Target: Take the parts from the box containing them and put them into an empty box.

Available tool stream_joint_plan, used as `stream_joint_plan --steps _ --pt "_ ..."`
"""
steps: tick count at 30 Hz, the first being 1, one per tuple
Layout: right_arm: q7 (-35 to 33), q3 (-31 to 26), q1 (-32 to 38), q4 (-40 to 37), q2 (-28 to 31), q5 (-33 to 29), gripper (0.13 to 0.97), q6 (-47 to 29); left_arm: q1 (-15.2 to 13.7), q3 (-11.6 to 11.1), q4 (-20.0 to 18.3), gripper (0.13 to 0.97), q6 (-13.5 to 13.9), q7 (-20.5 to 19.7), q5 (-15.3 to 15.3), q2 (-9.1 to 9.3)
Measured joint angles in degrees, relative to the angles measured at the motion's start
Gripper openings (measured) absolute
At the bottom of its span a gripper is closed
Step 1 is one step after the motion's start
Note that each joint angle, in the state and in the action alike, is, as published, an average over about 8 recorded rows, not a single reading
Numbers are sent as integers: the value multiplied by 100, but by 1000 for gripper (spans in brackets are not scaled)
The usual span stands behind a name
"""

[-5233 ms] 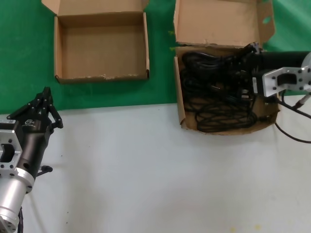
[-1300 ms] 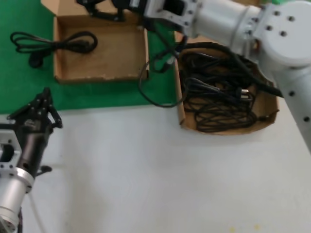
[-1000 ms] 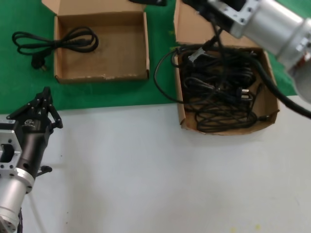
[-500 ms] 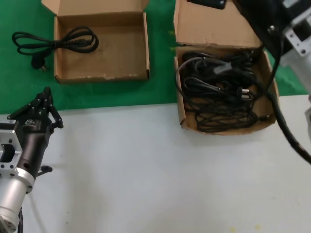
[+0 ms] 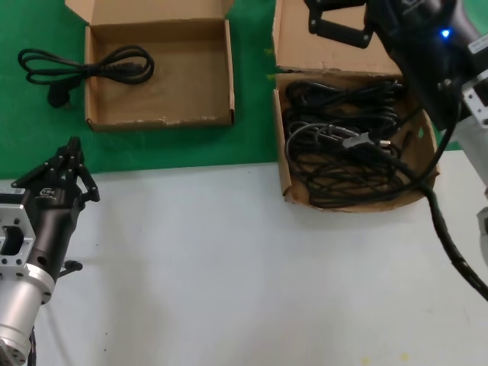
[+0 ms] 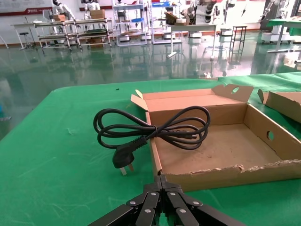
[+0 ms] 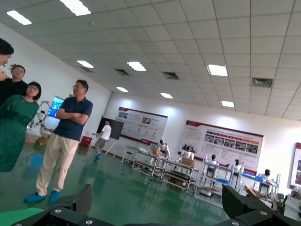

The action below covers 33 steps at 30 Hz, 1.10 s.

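Right hand point(image 5: 339, 27), open and empty, above the cord-filled box point(image 5: 284, 164); one cord point(image 5: 84, 65) straddles the empty box point(image 5: 229, 76); left hand point(image 5: 57, 179) closed, near left.

This is a large indoor robotics hall, part lab and part demonstration floor. The right wrist view shows a high ceiling of square tiles point(image 7: 197, 33) with recessed light panels point(image 7: 217, 69), display boards point(image 7: 230, 141) on the far wall, and several onlookers, among them a man with folded arms point(image 7: 66, 146). The left wrist view shows a glossy green floor point(image 6: 70, 66), metal trolleys and racks point(image 6: 56, 35), and humanoid robot bodies point(image 6: 202, 9) standing among them. The work itself sits on a table covered in green cloth point(image 6: 51, 155)
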Motion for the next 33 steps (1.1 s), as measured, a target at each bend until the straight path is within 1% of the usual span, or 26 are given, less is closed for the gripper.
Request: stream_joint_plan --steps 4,12,16,24,25,33 --pt "17 0 -23 -2 4 -5 966 18 0 0 0 152 0 0 0 0" --pt "267 -56 -202 17 78 -98 966 254 5 -3 0 214 -4 -1 -4 -1" --pt "455 -99 -336 31 133 -168 966 430 9 -6 0 214 -6 -2 -8 -1" --pt "864 -191 -628 62 254 -320 966 817 17 -11 -1 343 -12 -5 -15 -3" --pt "914 -202 -664 66 268 -339 966 864 18 -12 -1 343 -12 -5 -16 -3" --pt "1327 -295 -958 97 390 -493 966 1254 26 -17 -2 535 -18 -7 -23 -4"
